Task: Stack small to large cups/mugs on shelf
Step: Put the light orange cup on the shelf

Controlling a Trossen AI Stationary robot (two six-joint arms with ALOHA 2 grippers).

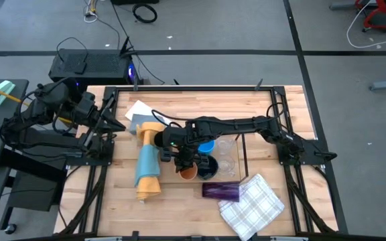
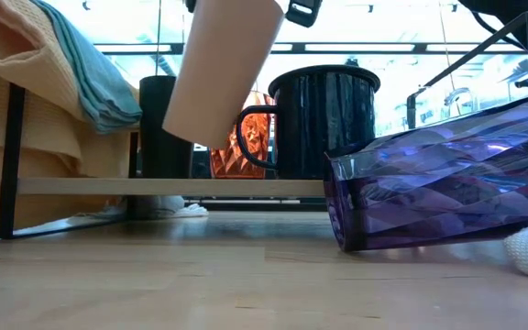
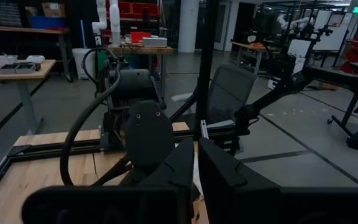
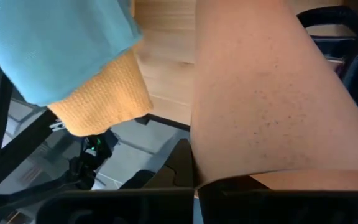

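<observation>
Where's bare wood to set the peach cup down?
Free: wood in front of the rolled cloth and purple tumbler; also the table's back right, behind the clear glasses. Crowded: centre, where the right pincer holds the peach cup by the mug.

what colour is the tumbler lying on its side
Translucent purple tumbler, with a faceted pattern; clearest in the low view.

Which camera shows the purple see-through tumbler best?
The low view: the purple translucent tumbler lies on its side, close and faceted. The high view shows it small beside a checked cloth. Neither wrist view shows it.
</observation>
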